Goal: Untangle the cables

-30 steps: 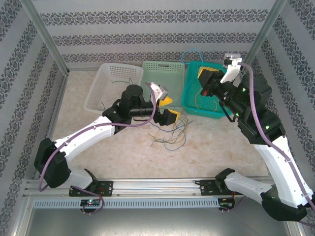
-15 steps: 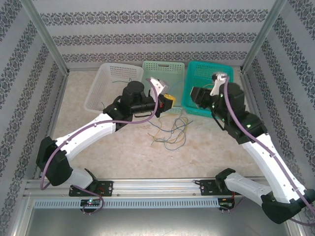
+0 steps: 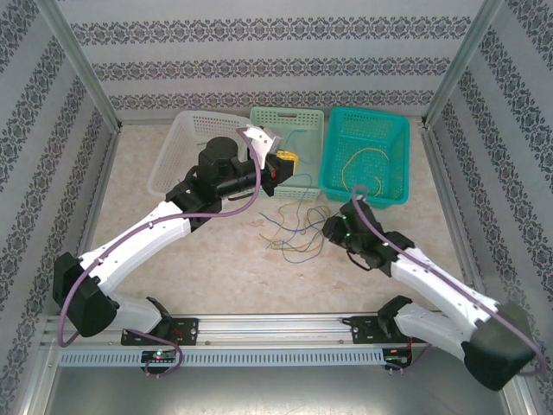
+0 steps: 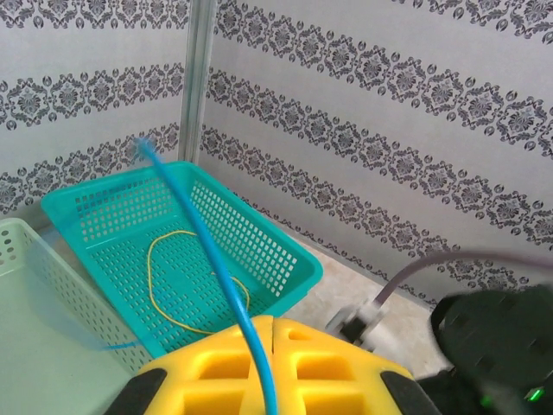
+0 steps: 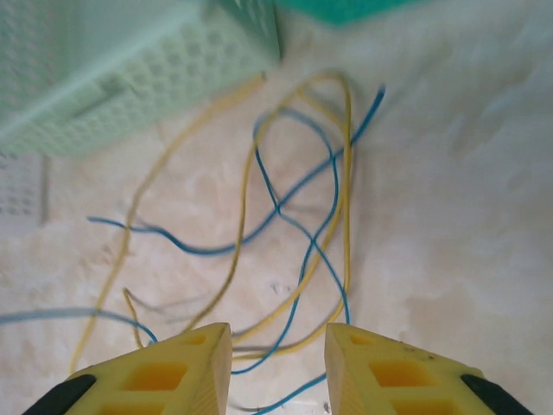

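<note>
A loose tangle of thin yellow and blue cables [image 3: 298, 229] lies on the table in front of the baskets; the right wrist view shows the tangle [image 5: 294, 216] from close above. My left gripper [image 3: 281, 164] is raised near the pale green basket. In the left wrist view its yellow jaws [image 4: 272, 346] are shut on a blue cable [image 4: 216, 259] that rises from between them. My right gripper [image 3: 327, 228] hangs low at the tangle's right edge. It stands open [image 5: 278, 354], with cable strands on the table below the gap and nothing gripped.
Three baskets line the back: white [image 3: 177, 156], pale green [image 3: 298, 117] and teal [image 3: 337, 173]. A yellow cable [image 3: 363, 164] lies inside the teal one, also visible as a yellow loop [image 4: 151, 268] from the left wrist. Walls close in on three sides.
My left gripper shut on the blue cable and lifted back toward the baskets. My right gripper opened and swung from above the teal basket down to the tangle.
</note>
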Robot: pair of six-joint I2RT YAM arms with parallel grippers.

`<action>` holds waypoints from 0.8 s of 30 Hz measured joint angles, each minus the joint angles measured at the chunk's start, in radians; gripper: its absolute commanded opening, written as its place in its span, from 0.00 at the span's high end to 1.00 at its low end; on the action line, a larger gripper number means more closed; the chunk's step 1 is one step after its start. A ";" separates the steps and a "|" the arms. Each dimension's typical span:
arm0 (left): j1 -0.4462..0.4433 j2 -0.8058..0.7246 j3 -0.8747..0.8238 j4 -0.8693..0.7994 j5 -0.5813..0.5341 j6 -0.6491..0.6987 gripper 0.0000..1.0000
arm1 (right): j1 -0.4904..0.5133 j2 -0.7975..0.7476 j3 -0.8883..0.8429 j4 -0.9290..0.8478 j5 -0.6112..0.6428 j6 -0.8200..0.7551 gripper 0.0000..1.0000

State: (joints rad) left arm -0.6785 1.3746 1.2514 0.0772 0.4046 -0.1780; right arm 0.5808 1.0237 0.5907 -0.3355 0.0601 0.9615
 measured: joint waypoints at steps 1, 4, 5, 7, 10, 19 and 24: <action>0.000 0.000 0.000 0.001 0.000 -0.005 1.00 | 0.016 0.039 -0.006 0.028 -0.004 0.016 0.64; 0.000 -0.002 0.000 0.006 -0.006 -0.012 1.00 | 0.046 0.152 -0.008 0.118 -0.022 0.055 0.68; 0.000 -0.006 0.000 0.006 -0.011 -0.013 1.00 | 0.050 0.192 -0.008 0.146 -0.027 0.064 0.69; 0.000 -0.017 0.000 0.006 -0.025 -0.013 1.00 | 0.052 0.257 -0.009 0.178 -0.034 0.084 0.71; 0.000 -0.049 0.000 0.006 -0.053 -0.009 1.00 | 0.052 0.341 -0.027 0.222 -0.040 0.111 0.74; 0.008 -0.103 0.082 0.021 -0.100 0.020 1.00 | 0.052 0.449 -0.042 0.365 -0.043 0.164 0.80; 0.027 -0.101 0.179 0.016 -0.124 0.052 1.00 | 0.052 0.490 -0.021 0.406 -0.050 0.166 0.81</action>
State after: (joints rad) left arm -0.6510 1.2736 1.4303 0.0933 0.2810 -0.1261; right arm 0.6331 1.5135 0.5694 0.0704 0.0097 1.1278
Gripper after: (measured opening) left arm 0.071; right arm 0.196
